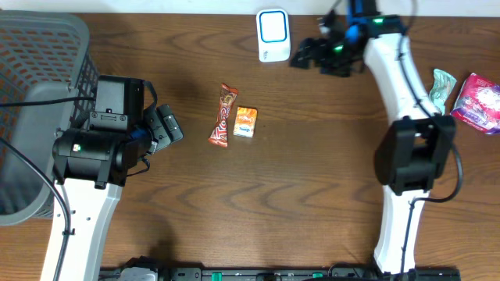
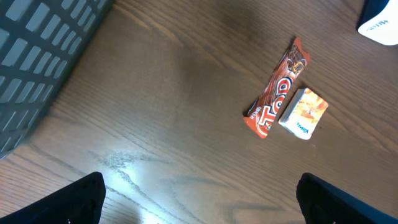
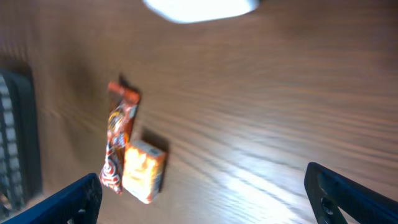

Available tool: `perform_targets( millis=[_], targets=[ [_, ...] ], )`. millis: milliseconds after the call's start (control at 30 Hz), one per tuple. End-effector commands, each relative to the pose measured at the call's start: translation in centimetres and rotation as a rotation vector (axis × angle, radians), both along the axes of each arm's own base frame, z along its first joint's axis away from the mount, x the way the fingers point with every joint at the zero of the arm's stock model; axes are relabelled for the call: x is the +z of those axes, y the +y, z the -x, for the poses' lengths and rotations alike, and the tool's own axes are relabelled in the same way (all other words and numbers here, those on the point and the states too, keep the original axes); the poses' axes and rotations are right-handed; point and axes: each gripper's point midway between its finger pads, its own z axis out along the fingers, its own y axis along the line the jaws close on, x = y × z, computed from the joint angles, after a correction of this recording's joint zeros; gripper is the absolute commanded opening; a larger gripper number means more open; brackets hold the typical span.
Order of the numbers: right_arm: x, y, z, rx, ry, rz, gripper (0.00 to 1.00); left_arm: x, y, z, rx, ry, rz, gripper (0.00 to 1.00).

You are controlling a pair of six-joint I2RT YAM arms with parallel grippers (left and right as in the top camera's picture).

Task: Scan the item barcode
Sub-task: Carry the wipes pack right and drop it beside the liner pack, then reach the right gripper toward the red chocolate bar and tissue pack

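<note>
A red-brown candy bar (image 1: 224, 115) and a small orange box (image 1: 245, 122) lie side by side in the middle of the wooden table. The white barcode scanner (image 1: 273, 35) stands at the back edge. My left gripper (image 1: 168, 125) hovers left of the items, open and empty. In the left wrist view the bar (image 2: 275, 90) and the box (image 2: 303, 112) lie ahead, to the right of my open left gripper (image 2: 200, 190). My right gripper (image 1: 305, 53) is beside the scanner, open and empty. In its blurred view the box (image 3: 144, 170) and the bar (image 3: 117, 143) lie left of centre, above my right gripper (image 3: 202, 183).
A grey mesh basket (image 1: 39, 47) fills the far left, with its wall (image 2: 43, 50) close to the left wrist. At the right edge lie a pink packet (image 1: 478, 101) and a green packet (image 1: 443, 86). The scanner (image 3: 202, 7) shows at the top of the right wrist view.
</note>
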Motion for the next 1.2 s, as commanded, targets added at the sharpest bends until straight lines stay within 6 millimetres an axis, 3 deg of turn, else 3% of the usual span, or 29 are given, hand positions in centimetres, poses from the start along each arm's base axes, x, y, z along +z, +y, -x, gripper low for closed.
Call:
perform_targets(
  millis=[0, 167, 500, 833, 1033, 1167],
  targets=[
    [-1.0, 2.9, 1.4, 0.053, 0.011, 0.065, 0.99, 0.6, 0.3, -0.1, 0.015, -0.018, -0.007, 0.98],
    [-2.2, 6.8, 3.5, 0.126, 0.012, 0.126, 0.99, 0.6, 0.3, -0.1, 0.015, -0.018, -0.007, 0.98],
    [-3.8, 11.4, 7.0, 0.157, 0.081, 0.146, 0.99, 0.6, 0.3, -0.1, 0.015, -0.018, -0.007, 0.98],
    [-3.7, 13.2, 8.0, 0.195, 0.070, 0.145, 0.92, 0.6, 0.3, -0.1, 0.015, -0.018, -0.007, 0.98],
    [-3.6, 14.1, 8.3, 0.212, 0.060, 0.141, 0.78, 0.6, 0.3, -0.1, 0.015, -0.018, -0.007, 0.98],
    [-3.6, 14.1, 8.3, 0.212, 0.059, 0.141, 0.74, 0.6, 0.3, -0.1, 0.015, -0.018, -0.007, 0.98]
  ],
)
